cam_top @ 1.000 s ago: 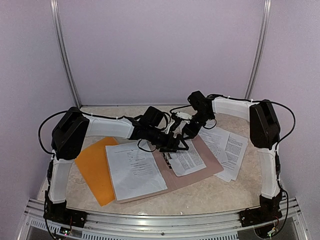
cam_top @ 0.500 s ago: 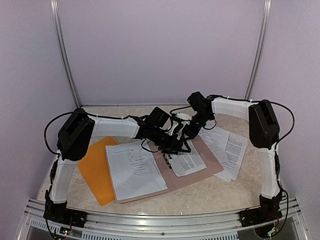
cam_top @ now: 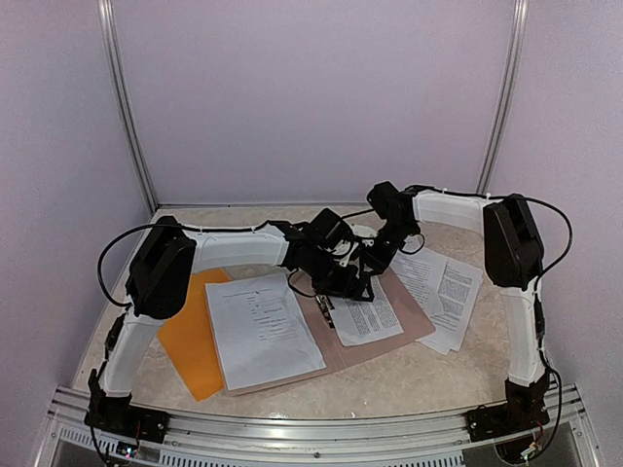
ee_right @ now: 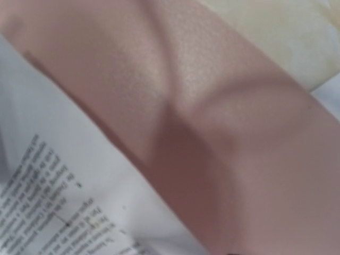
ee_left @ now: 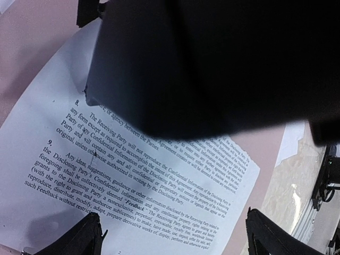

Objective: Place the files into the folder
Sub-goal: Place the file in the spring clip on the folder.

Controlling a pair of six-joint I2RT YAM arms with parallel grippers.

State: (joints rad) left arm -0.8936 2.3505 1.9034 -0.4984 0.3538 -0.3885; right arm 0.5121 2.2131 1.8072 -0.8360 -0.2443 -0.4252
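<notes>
The left gripper (ee_left: 172, 234) hangs with its jaws spread wide, holding nothing, over a printed sheet (cam_top: 368, 317) on the brown clipboard (cam_top: 414, 326) at the table's centre. It is probably lined up to pinch that page. The right gripper (cam_top: 374, 259) sits low at the sheet's 12 o'clock edge, perhaps steadying it; whether it is clenched cannot be told. The orange folder (cam_top: 185, 336) lies flat at 8 o'clock, its right edge under another sheet (cam_top: 261, 329). More sheets (cam_top: 446, 290) wait at 3 o'clock.
</notes>
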